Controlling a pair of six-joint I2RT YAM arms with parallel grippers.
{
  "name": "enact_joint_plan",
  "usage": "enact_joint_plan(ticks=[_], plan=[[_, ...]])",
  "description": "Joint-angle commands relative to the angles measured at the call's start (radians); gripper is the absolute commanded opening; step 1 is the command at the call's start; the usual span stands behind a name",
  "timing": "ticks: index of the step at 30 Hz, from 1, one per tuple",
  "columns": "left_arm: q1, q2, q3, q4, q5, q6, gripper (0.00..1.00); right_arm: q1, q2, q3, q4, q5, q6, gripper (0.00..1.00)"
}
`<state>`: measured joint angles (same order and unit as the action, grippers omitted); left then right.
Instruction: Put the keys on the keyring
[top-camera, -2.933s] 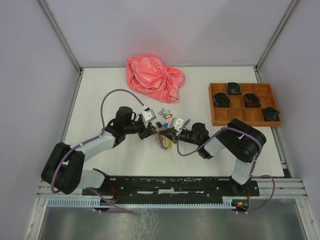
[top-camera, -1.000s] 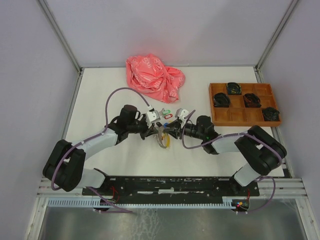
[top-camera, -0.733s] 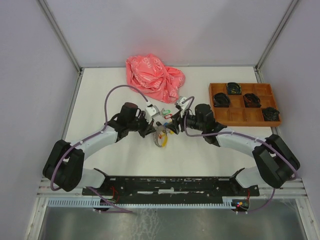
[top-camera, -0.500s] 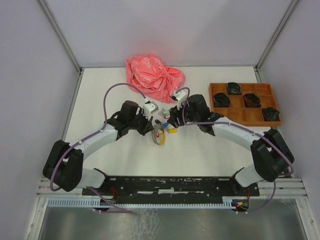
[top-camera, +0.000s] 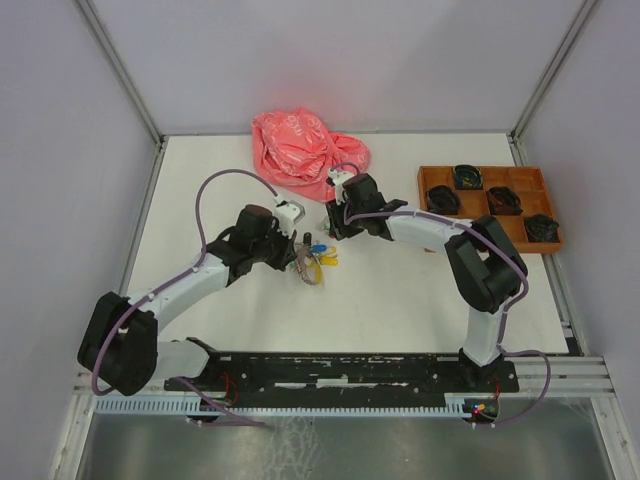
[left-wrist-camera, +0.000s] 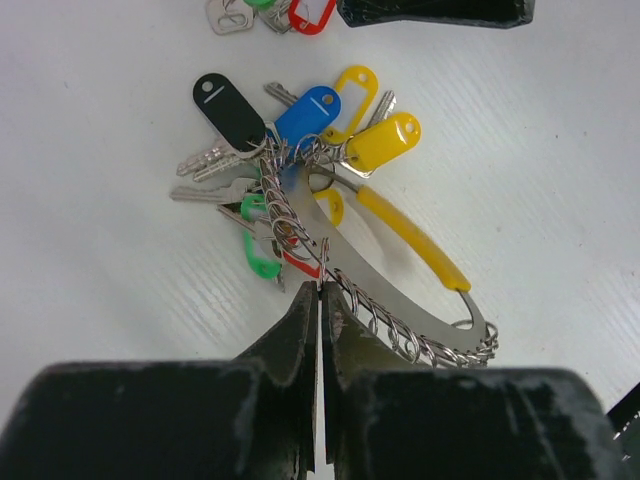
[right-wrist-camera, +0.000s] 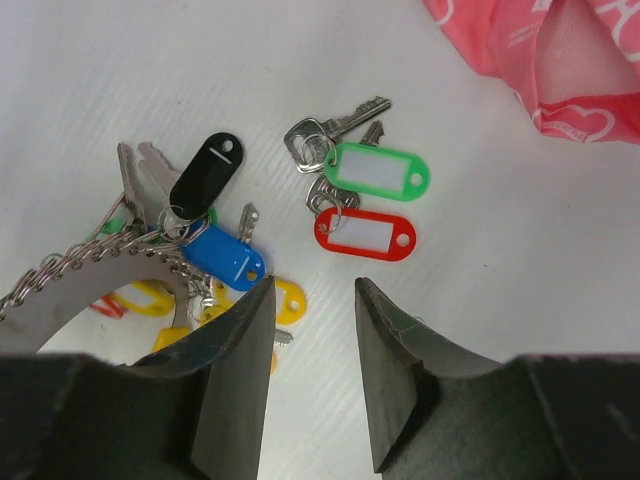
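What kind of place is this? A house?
Probably a robot lab booth, not a house: left arm and right arm bolted by a white table, plain walls, wooden tray.

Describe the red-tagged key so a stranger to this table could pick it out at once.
Find the crumpled pink cloth at the back of the table. Just in front of it lie two loose keys, apart from the big tagged bunch. Yours wears the red oval tag, its neighbour a green one.

The left arm (top-camera: 185, 287) and right arm (top-camera: 420, 228) are built of white links and black joints. A purple cable (top-camera: 228, 172) is looped along each. Black wedge-shaped fingers (right-wrist-camera: 390, 330) are seen at six o'clock in both wrist views.
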<state>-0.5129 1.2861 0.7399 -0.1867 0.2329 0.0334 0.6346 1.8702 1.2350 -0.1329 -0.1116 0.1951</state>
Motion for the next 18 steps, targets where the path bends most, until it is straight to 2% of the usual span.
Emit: enact_joint_plan(ticks=[1, 10, 18], plan=[[-0.001, -0.017, -0.01, 0.048, -0.02, -0.06, 0.03, 0.001, 0.038, 0.066, -0.006, 0.05, 0.123, 0.44], [-0.002, -0.012, -0.008, 0.064, -0.015, -0.052, 0.03, 0.001, 0.105, 0.073, 0.041, 0.078, 0.269, 0.37], [-0.001, 0.005, -0.001, 0.064, 0.002, -0.051, 0.03, 0.001, 0.131, 0.075, 0.085, 0.11, 0.303, 0.34]])
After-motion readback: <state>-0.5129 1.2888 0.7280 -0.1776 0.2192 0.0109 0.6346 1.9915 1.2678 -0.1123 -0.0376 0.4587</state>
